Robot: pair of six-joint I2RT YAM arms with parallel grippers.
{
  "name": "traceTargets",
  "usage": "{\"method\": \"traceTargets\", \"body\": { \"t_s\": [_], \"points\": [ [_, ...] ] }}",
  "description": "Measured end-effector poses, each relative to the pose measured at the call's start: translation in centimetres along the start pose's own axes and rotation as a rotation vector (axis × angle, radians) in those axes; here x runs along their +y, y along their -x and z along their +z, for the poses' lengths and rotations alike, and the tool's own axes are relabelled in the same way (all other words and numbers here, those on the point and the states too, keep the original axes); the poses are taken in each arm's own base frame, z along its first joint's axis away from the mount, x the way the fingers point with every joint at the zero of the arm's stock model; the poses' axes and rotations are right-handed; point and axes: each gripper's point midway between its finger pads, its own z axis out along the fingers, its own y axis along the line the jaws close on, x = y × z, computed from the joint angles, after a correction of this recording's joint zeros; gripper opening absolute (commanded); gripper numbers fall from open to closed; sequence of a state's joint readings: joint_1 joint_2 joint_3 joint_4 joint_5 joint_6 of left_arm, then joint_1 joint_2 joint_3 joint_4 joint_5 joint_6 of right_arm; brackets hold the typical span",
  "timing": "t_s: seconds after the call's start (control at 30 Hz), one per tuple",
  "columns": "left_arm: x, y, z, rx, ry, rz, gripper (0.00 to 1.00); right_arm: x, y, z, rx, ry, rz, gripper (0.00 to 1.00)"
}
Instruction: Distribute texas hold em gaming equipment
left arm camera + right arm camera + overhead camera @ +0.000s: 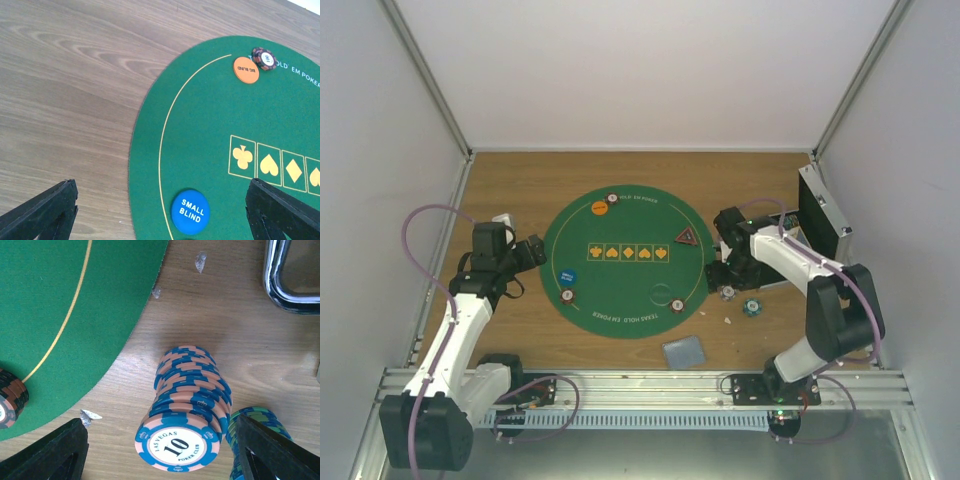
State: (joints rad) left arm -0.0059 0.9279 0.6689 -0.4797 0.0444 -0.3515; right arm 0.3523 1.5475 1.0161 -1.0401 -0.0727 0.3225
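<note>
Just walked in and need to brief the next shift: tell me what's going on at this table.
The right gripper straddles a stack of blue-and-salmon poker chips marked 10 on the wooden table beside the round green felt mat, jaws open, not gripping. The left gripper hangs open and empty over the mat's edge, near the blue Small Blind disc.

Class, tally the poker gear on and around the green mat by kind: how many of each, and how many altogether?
Chip piles: 5
Blind discs: 2
Triangular marker: 1
Card pile: 1
Total: 9
</note>
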Motion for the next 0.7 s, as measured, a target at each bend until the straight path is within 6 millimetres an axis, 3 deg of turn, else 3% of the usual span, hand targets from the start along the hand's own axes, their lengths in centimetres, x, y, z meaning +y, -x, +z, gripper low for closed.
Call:
{"method": "traceTargets", "body": {
  "t_s": [0.7],
  "points": [
    [0.0, -0.2, 0.2, 0.01, 0.0, 0.0, 0.93, -0.9, -0.3, 1.2, 0.05, -0.055, 0.018, 0.68]
  ]
}}
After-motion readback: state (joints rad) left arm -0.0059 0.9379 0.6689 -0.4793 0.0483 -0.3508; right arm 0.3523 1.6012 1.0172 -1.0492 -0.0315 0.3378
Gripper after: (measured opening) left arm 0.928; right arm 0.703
